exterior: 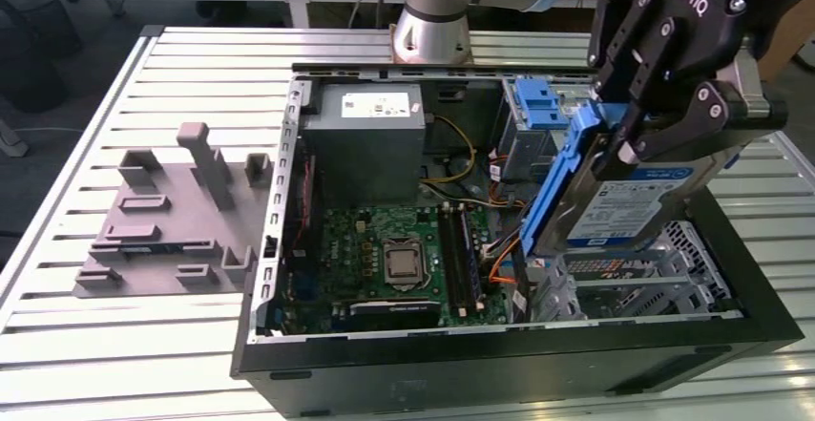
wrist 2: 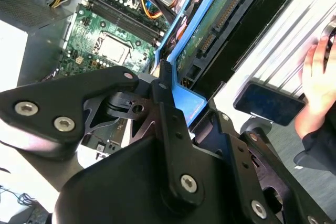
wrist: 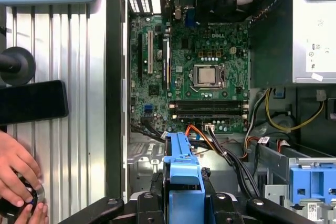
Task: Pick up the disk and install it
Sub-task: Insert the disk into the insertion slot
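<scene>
One disk (exterior: 627, 209) was found pinched between the fingers of the hand (exterior: 643, 144). It was carried on edge above the open computer case (exterior: 510, 364), toward the exterior view's right. Its blue carrier frame (exterior: 560, 182) was turned toward the motherboard (exterior: 395, 249). Its lower edge was seen just above the metal drive cage (exterior: 637, 283); whether contact had been made could not be told. The disk was judged lifted but not yet seated.

The disk was seen leaning somewhat off the vertical. The step in hand was therefore judged to call for the carrier to be squared to the cage opening before any pressure was applied. The grip was placed near the upper edge, so a caught lower corner was judged likely to swing the disk between the fingers. Loose cables (exterior: 499, 249) lay just beside the cage and were judged a snagging risk.

The case was found standing on a bench (exterior: 102, 345) of ribbed metal slats. A grey moulded fixture plate (exterior: 166, 221) lay on it, apart from the case, at the exterior view's left. In the first wrist view, a dark phone (wrist: 31, 100) was noted on the bench beside the case, with a person's hand (wrist: 16, 179) near it. This was recorded as a hazard within the working area. Desks were seen beyond the bench.
</scene>
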`<action>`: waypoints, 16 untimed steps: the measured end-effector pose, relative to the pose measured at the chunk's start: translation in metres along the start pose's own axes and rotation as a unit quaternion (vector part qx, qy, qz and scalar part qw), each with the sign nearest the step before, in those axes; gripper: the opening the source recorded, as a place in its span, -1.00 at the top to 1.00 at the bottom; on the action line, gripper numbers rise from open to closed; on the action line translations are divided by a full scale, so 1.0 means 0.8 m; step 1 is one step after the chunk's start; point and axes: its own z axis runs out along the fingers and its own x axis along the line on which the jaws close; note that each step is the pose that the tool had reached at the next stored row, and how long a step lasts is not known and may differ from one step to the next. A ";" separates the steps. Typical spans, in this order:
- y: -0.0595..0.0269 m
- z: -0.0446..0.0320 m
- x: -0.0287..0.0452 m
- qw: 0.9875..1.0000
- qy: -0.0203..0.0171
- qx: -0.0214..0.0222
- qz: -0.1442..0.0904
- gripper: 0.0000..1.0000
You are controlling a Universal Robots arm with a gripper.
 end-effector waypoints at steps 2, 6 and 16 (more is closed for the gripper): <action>-0.003 0.0007 0.0000 1.000 0.000 0.000 0.000 0.27; -0.007 0.0018 -0.0001 1.000 0.000 0.000 0.000 0.27; -0.012 0.0044 0.0000 1.000 0.000 0.000 0.002 0.27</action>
